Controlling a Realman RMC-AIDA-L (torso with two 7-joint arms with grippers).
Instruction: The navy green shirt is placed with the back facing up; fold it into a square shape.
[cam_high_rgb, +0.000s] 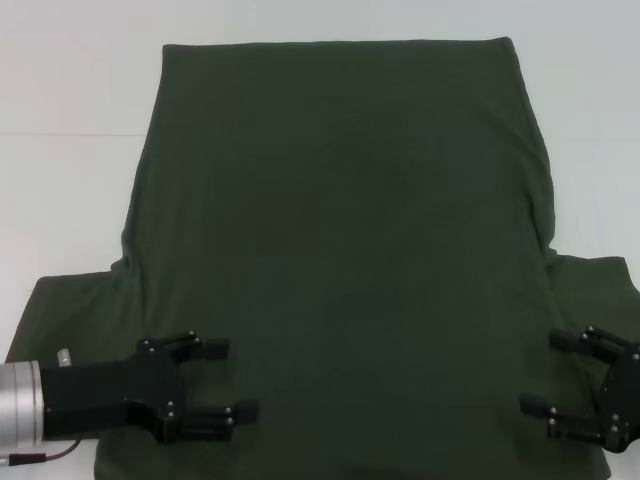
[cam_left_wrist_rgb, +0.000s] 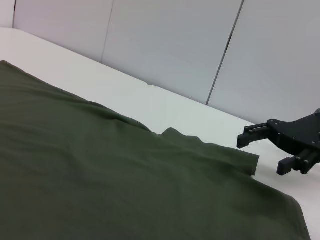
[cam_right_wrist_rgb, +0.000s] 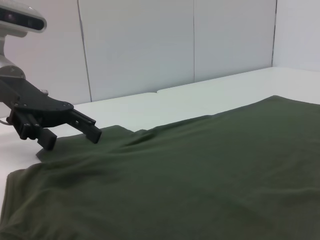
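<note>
The navy green shirt (cam_high_rgb: 340, 230) lies spread flat on the white table (cam_high_rgb: 60, 150) with its plain side up. Its hem is at the far side and its two sleeves stick out near me. My left gripper (cam_high_rgb: 230, 378) hovers open over the near left part of the shirt, beside the left sleeve (cam_high_rgb: 70, 310). Over the near right edge, by the right sleeve (cam_high_rgb: 595, 290), my right gripper (cam_high_rgb: 542, 372) is open too. Neither holds any cloth. The left wrist view shows the shirt (cam_left_wrist_rgb: 100, 170) and the right gripper (cam_left_wrist_rgb: 260, 154). The right wrist view shows the shirt (cam_right_wrist_rgb: 200, 170) and the left gripper (cam_right_wrist_rgb: 71, 141).
White table surface shows on the left, right and far sides of the shirt. Pale wall panels (cam_right_wrist_rgb: 135, 45) stand behind the table. Part of the left wrist camera (cam_right_wrist_rgb: 20, 20) shows at the edge of the right wrist view.
</note>
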